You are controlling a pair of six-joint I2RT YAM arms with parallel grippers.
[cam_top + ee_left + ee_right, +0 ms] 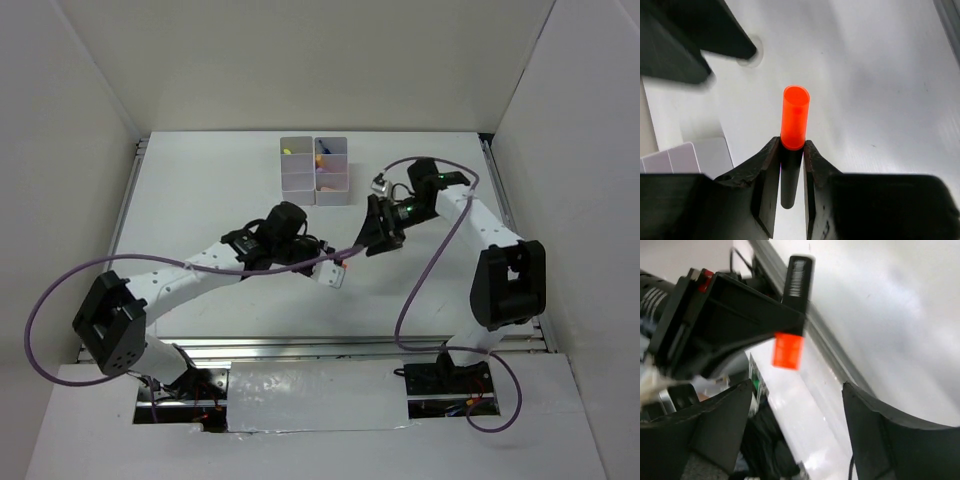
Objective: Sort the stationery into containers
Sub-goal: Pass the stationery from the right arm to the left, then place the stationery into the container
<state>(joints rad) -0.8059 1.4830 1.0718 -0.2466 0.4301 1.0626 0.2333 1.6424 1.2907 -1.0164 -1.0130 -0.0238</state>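
This was plainly a robotics lab, and a test cell rather than anyone's desk. Two robot arms, the left arm (180, 280) and the right arm (490, 235), were bolted side by side at the near edge of a bare white table (220, 190). Plain white panels (320, 60) boxed the table in at the back and on both sides, like a booth. Metal rails (330, 347) ran along the table's edges. Purple cables (399, 320) looped loose from the arms down to open wiring (440, 385) at their bases, where small lights glowed. A white sheet (320, 395) lay between the two bases. A small white grid of bins (298, 178) stood towards the far end of the table, laid out like a test piece.
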